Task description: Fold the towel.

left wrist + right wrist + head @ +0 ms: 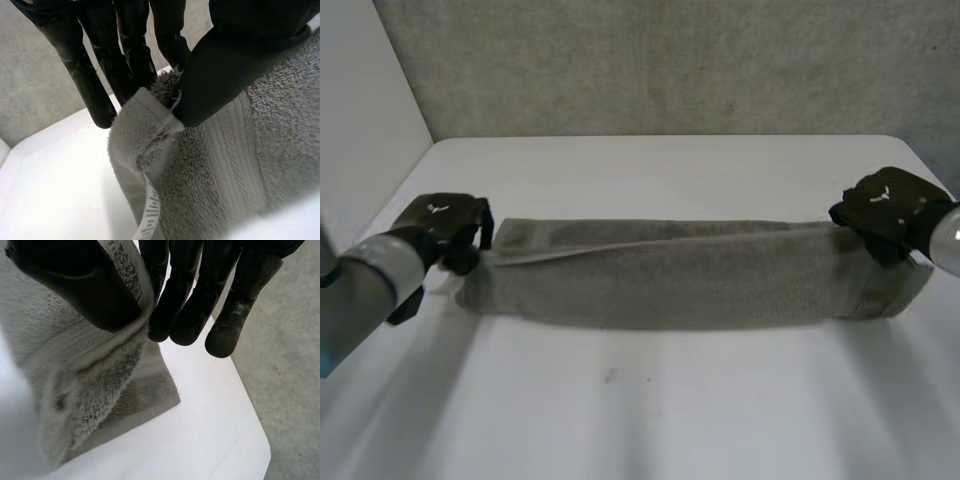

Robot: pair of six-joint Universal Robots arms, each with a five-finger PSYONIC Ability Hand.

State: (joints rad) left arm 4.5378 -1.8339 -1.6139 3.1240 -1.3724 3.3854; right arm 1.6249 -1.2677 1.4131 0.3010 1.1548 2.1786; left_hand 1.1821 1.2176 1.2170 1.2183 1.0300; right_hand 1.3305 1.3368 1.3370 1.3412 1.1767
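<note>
A grey towel (690,270) lies stretched across the white table (650,400) as a long folded band. My left hand (445,228) holds its left end; in the left wrist view the thumb (225,65) pinches the towel's corner (150,120) against the fingers (125,55), and a white label (150,210) hangs below. My right hand (885,212) holds the right end, lifted a little; in the right wrist view the thumb (80,285) presses the towel's upper layer (100,370) against the fingers (190,305).
The table's far edge (660,137) meets a grey wall. A white wall (360,100) stands at the left. In the right wrist view the table's corner (250,450) lies close beyond the towel's end.
</note>
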